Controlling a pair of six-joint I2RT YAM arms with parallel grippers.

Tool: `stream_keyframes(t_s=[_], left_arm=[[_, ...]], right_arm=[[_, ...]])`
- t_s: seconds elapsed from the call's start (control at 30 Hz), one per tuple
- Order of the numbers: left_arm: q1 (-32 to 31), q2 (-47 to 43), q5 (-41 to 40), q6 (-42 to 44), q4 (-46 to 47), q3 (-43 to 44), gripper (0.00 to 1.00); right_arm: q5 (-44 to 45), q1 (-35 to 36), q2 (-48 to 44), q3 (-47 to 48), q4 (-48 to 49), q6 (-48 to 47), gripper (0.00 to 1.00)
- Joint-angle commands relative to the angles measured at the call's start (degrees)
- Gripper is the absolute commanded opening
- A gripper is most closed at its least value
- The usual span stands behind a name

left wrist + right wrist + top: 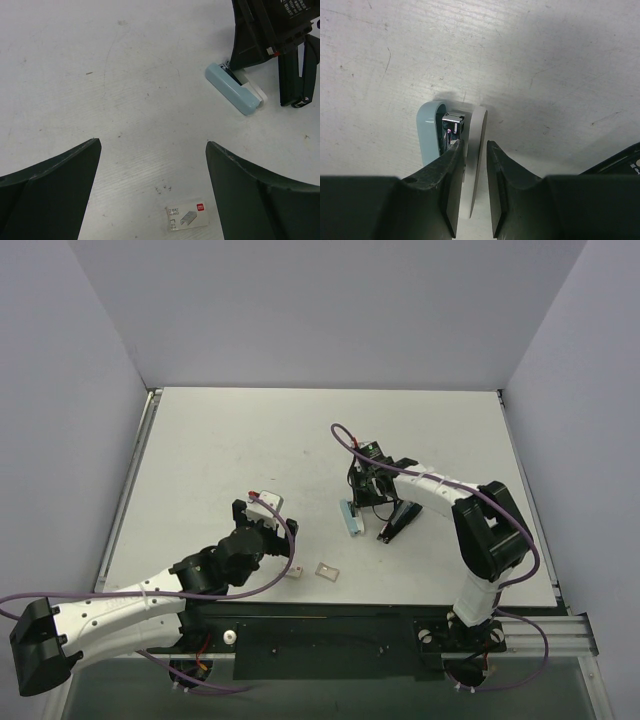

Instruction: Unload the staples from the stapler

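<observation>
This is a robotics lab test cell rather than a lived-in room. A white bench [300,440] is boxed in by plain pale walls [330,310] along its far, left and right edges. At its near edge, a black mounting plate [320,635] and an aluminium rail [545,635] carry the left arm [110,615] and right arm [480,530], both trailing purple cables [337,436].
</observation>
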Motion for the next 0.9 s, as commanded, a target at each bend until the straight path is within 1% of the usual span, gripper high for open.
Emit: stream_keyframes(t_s=[0.0, 0.13, 0.2, 0.3, 0.4, 0.53, 0.7, 0.77, 0.87], left_arm=[[0.22, -1.15, 0.24, -0.77, 1.84, -0.07, 0.97], [0.22, -1.15, 0.33, -0.68, 1.66, -0.07, 0.97], [0.22, -1.14, 0.33, -0.77, 1.66, 0.02, 0.97], [0.22, -1.15, 0.24, -0.77, 1.66, -0.07, 0.97], [0.22, -1.06, 0.24, -0.77, 1.75, -0.07, 0.97], [0.22, -0.44, 0.5, -1.03, 2.01, -0.07, 0.97], [0.22, 0.08, 3.84, -3.49, 2.71, 0.9, 0.97], [0.22, 0.61, 5.25, -4.72, 2.72, 1.86, 0.97], [0.22, 0.96, 6.12, -8.4, 1.22, 3.62, 0.97]], right_arm=[[0.47, -0.15, 0.99, 1.0, -1.06, 0.64, 0.21], [0.64, -0.15, 1.6, 1.09, -1.33, 0.73, 0.21], [0.64, -0.24, 1.86, 1.0, -1.33, 0.81, 0.18], [0.91, -0.24, 1.69, 1.0, -1.33, 0.9, 0.0], [1.26, -0.06, 1.34, 0.91, -1.5, 0.99, 0.0], [2.93, 0.55, -2.34, -0.23, -1.42, 1.6, 0.0], [4.77, 1.86, -12.52, -3.65, -0.98, 2.66, 0.0], [7.05, 3.09, -16.3, -5.05, -0.89, 3.1, 0.0], [8.11, 4.85, -22.19, -7.16, -1.24, 3.71, 0.0]])
